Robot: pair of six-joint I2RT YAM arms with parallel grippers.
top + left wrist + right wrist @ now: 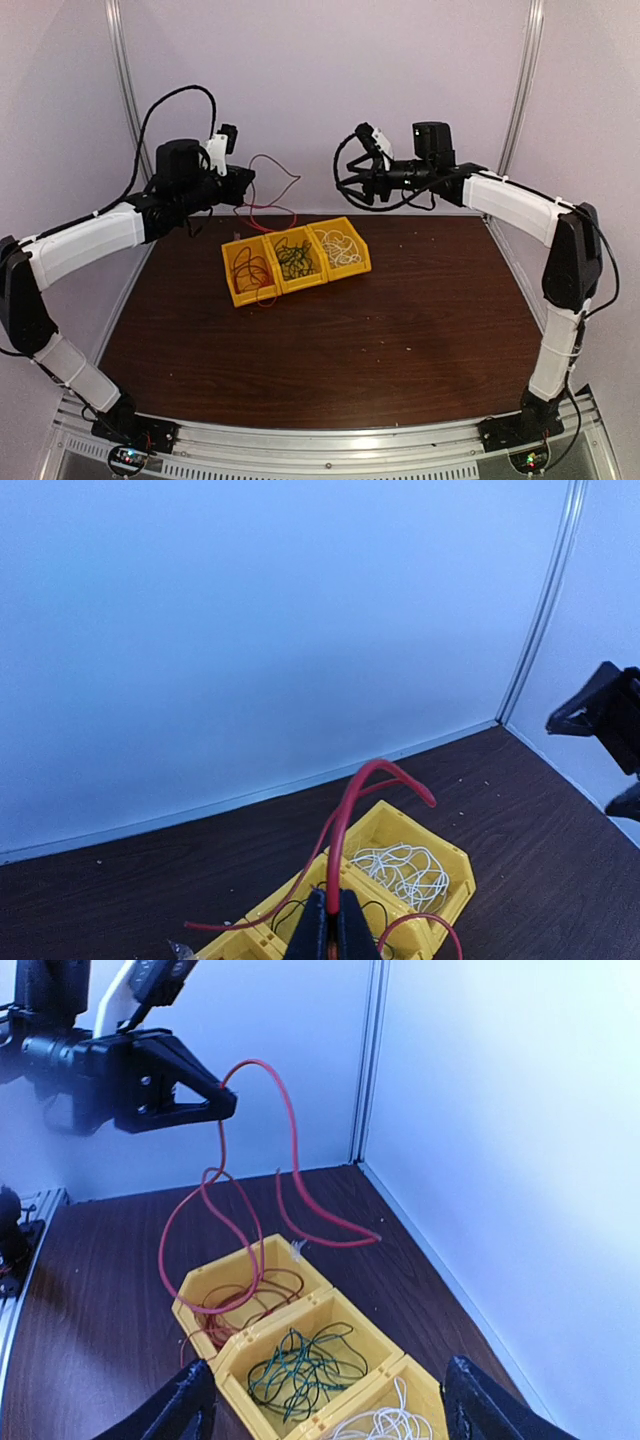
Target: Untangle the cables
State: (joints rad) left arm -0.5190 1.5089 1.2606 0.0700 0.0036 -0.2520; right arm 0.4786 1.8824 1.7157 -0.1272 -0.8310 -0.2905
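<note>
Far left, left gripper (pixel 243 185) raised, jaws clamped on the red cable (pixel 272 190) hanging in loops above the yellow bins (pixel 228 270), dark green cable (pixel 296 258) in the middle bin (pixel 303 285), white cable (pixel 340 246) in the right bin (pixel 352 267), right gripper (pixel 347 185) raised beyond, jaws spread wide.

Count: three yellow plastic bins (pixel 302 285); one red wire bundle (pixel 252 268), one dark green wire bundle (pixel 296 258), one white wire bundle (pixel 342 246).

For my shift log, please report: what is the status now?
Left fingers shut on red cable, held above yellow bins. Right fingers open, empty. Green cable and white cable in own bins. No obstruction seen.
</note>
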